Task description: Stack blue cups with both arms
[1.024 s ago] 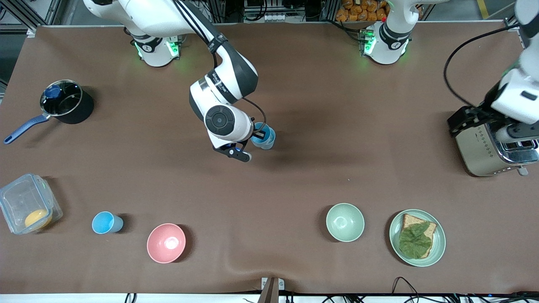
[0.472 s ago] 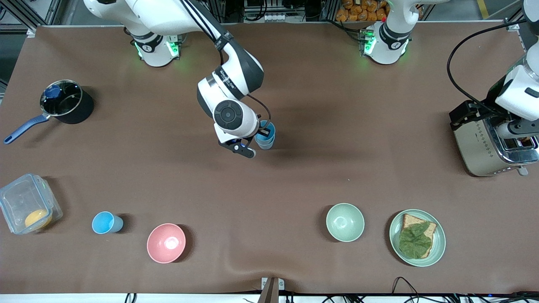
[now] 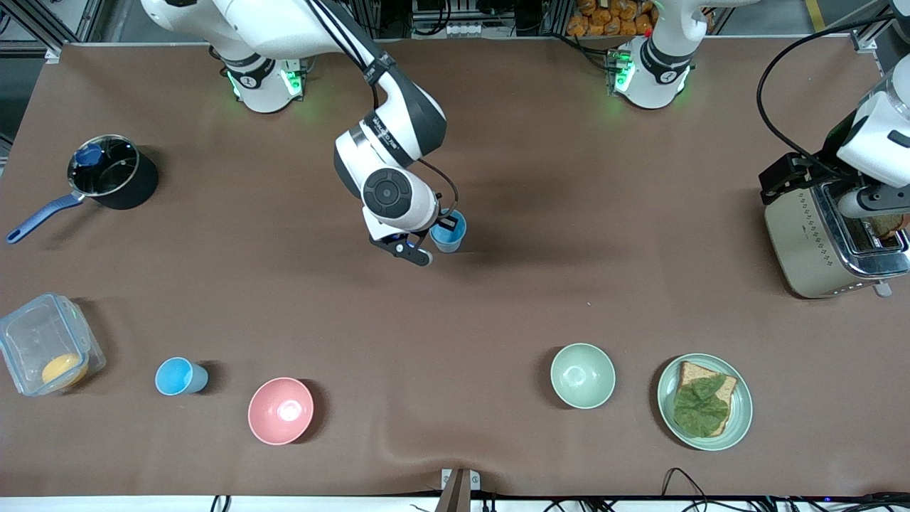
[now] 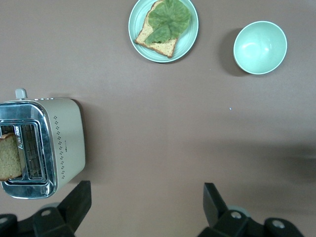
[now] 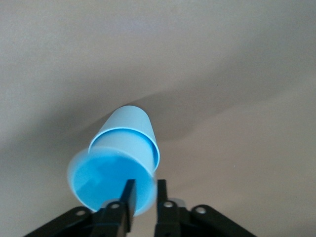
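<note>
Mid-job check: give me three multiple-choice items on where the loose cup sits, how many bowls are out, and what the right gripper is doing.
1. Where is the loose cup?
A. in the pot
B. between the container and the pink bowl
C. on the plate

2. How many bowls are on the table?
A. one
B. two
C. four

3. The right gripper is:
A. wide open over the toaster
B. shut on nothing
C. letting go of a cup

Answers:
1 B: the loose cup stands between the container and the pink bowl.
2 B: only the pink bowl and the green bowl show.
3 C: the right gripper is opening and letting go of the cup it held.

The left gripper waits open over the toaster.
</note>
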### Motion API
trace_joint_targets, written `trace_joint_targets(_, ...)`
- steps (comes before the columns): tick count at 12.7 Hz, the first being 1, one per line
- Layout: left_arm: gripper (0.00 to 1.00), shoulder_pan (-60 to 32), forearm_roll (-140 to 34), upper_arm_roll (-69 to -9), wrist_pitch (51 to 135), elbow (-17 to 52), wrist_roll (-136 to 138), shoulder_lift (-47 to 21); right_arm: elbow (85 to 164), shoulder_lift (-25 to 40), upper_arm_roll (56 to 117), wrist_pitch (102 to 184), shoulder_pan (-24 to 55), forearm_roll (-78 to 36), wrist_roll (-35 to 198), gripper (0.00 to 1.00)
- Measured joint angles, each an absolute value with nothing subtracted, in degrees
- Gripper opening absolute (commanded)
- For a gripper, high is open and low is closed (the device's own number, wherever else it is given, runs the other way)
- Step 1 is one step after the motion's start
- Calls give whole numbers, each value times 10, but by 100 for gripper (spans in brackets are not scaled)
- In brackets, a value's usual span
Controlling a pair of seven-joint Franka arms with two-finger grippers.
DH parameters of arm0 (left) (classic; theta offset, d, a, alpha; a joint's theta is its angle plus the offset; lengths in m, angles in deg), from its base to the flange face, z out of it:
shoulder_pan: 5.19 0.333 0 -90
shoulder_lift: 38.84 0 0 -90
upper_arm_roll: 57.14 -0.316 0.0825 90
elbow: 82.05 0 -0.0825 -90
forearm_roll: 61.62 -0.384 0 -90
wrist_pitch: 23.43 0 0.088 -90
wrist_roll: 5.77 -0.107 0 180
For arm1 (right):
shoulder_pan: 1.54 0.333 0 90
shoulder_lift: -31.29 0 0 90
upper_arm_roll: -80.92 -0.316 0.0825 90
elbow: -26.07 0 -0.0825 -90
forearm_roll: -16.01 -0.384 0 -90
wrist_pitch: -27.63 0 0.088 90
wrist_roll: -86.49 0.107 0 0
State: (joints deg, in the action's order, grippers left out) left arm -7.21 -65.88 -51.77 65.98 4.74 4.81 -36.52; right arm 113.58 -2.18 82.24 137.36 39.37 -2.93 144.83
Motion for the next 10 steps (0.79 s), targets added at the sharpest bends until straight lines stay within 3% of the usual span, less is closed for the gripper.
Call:
trace_joint_targets(4, 100, -71, -649, -518, 658, 52, 48, -366, 1126, 9, 831, 1358, 386, -28, 1430, 100)
trace_joint_targets(10, 100, -69, -649, -518, 655, 54, 48, -373, 1126, 126, 847, 1172, 240, 56, 1139, 100)
